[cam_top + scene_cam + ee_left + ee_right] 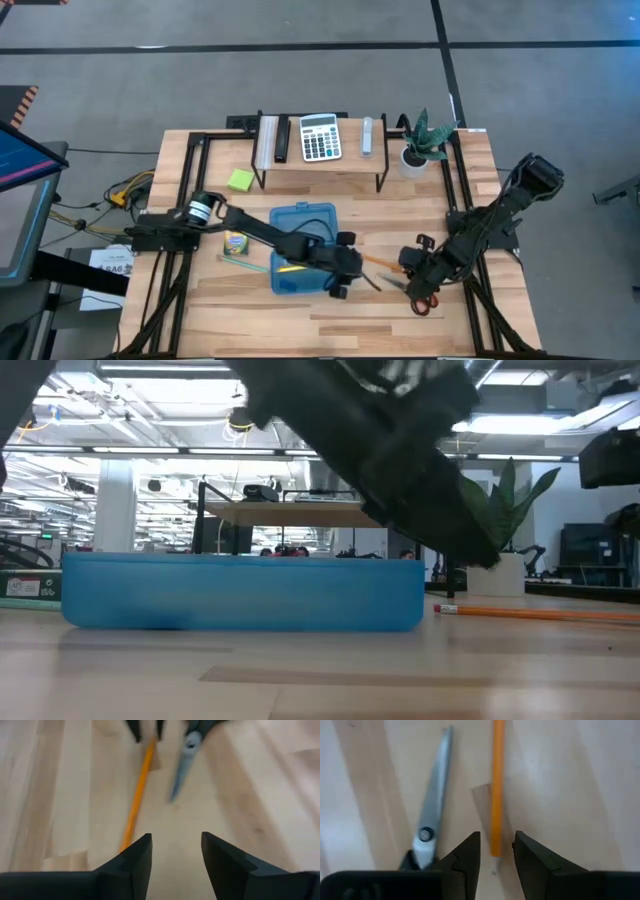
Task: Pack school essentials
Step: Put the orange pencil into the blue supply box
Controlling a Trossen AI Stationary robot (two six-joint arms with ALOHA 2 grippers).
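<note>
My left end effector (pixel 348 280) hovers low over the light wooden desk (pixel 480 180), just off the right edge of the shallow blue plastic box (pixel 300 222), with its two dark fingers (pixel 135 860) parted and nothing between them. Ahead of it in my left wrist view lies a long orange pencil (pixel 136 800) flat on the desk, with the grey blades of the red-handled scissors (pixel 182 762) beside it.

My right end effector (pixel 410 272) sits at the pencil's other end, its fingers (pixel 470 857) narrowly apart with the pencil's tip (pixel 496 845) lying between them; I cannot tell whether they touch it. The scissors lie just beside the pencil, handles toward my right arm.

The yellow-green crayon box (pixel 235 242) and a thin blue pen (pixel 245 264) rest left of the blue box. The lime-green sticky-note pad (pixel 240 180) lies near the raised wooden shelf (pixel 320 160), which carries a grey-white calculator (pixel 320 137). A small potted plant (pixel 420 145) stands at the shelf's right end.
</note>
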